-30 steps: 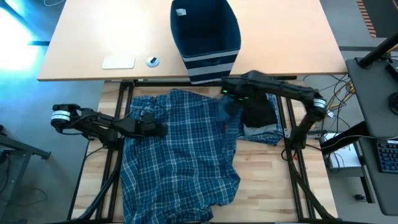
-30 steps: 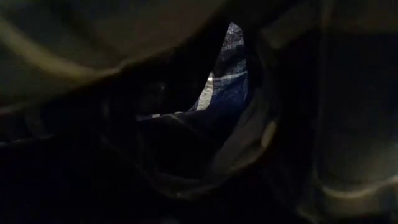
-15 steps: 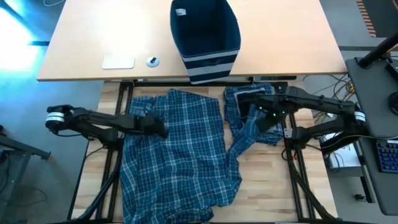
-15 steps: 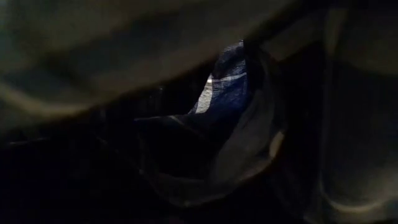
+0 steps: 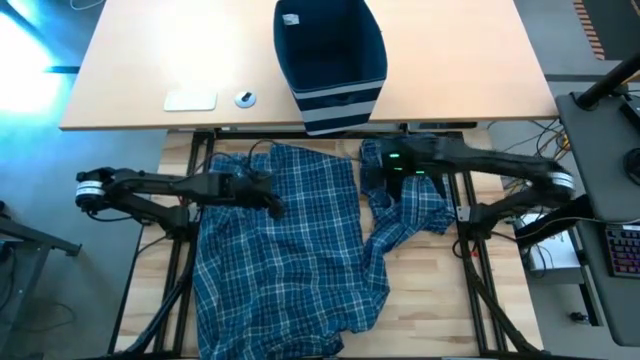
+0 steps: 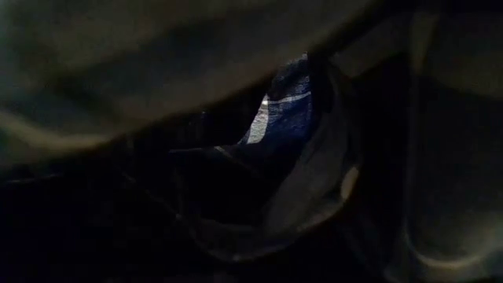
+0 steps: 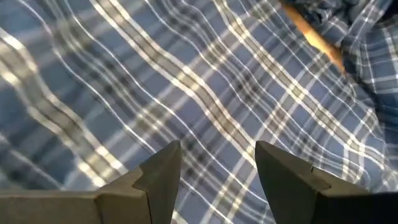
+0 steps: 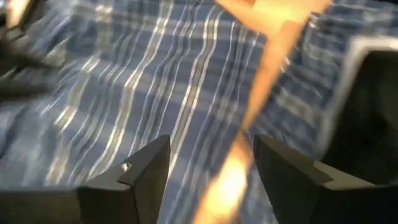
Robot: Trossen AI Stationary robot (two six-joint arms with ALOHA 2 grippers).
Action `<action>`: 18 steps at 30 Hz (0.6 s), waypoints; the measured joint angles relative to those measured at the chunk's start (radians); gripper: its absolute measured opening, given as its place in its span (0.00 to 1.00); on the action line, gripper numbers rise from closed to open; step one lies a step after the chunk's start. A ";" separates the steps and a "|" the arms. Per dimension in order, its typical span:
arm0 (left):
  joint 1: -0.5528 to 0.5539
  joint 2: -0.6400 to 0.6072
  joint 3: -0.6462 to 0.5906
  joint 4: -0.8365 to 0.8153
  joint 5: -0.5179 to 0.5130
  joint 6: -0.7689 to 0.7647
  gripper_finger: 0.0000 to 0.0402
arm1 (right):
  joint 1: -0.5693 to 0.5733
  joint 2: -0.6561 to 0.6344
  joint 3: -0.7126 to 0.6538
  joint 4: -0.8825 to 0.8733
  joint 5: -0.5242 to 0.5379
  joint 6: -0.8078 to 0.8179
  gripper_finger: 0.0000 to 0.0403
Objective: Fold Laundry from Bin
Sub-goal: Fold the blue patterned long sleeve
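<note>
My left end effector (image 5: 272, 205) hangs over the left part of the plaid laundry (image 5: 290, 250), fingers (image 7: 163, 171) parted with only cloth showing between them, nothing pinched. The big blue-and-white plaid piece lies spread on the wooden tabletop (image 5: 430, 290) on the near side of the bin (image 5: 330, 55), its long axis running from the bin toward the tabletop's front edge, the wider end nearest the front. To its right, a narrower plaid strip (image 5: 405, 215) bends away from the main cloth and bunches up just below the bin; a sliver of bare wood shows between the two. My right end effector (image 5: 368, 172) sits above that bunched part, closest to the bin, fingers (image 8: 146, 171) spread apart and empty, plaid and a streak of wood visible beyond them. The bin stands upright on the paler desk beyond, its mouth open upward. The low view is almost wholly blocked by dark draped fabric; only a small patch of plaid (image 6: 279, 118) shows through the gap.
</note>
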 joint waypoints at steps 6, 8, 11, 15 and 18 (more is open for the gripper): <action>-0.008 -0.008 -0.051 0.065 0.060 -0.068 0.47 | -0.058 0.334 -0.010 0.259 0.048 0.019 0.57; -0.008 -0.036 -0.065 0.068 0.059 -0.078 0.47 | -0.083 0.415 0.013 0.303 0.062 0.021 0.57; -0.008 -0.078 -0.090 0.068 0.056 -0.092 0.47 | -0.129 0.509 0.054 0.325 0.083 0.030 0.57; -0.006 -0.104 -0.110 0.073 0.033 -0.092 0.47 | -0.184 0.615 0.110 0.338 0.084 0.023 0.57; -0.003 -0.101 -0.120 0.069 0.034 -0.093 0.47 | -0.200 0.681 0.158 0.359 0.071 -0.018 0.57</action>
